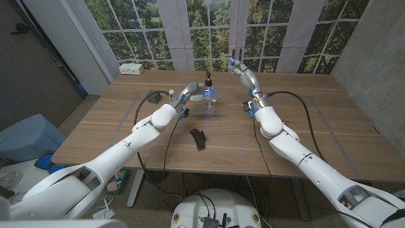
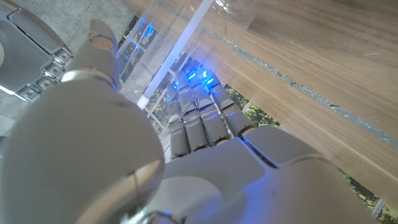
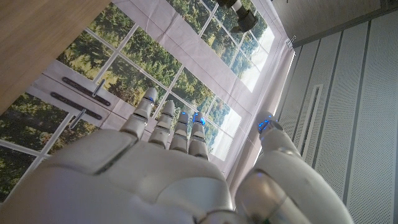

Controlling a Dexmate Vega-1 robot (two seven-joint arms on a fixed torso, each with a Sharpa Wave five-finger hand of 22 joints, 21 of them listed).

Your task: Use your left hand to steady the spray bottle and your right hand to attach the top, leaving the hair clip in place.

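The left robot hand (image 1: pixel 193 92) wraps around the small clear plastic spray bottle (image 1: pixel 209 101), which stands upright near the middle of the wooden worktop (image 1: pixel 304 136) with its black spray top (image 1: pixel 208 80) already sitting on it. The right robot hand (image 1: pixel 239 66) is up in the air, apart from the bottle, with its fingers spread and nothing in it. The attaching step looks almost done, so I think the next move is to check the top is tight and leave the black hair clip (image 1: pixel 199 139) lying nearer the front of the worktop.

Wooden desk (image 1: pixel 329 120) before tall windows (image 1: pixel 202 28)
Green trees fill the panes behind the desk; white curtains (image 1: pixel 174 31) hang between them, and grey walls (image 1: pixel 373 44) flank it.
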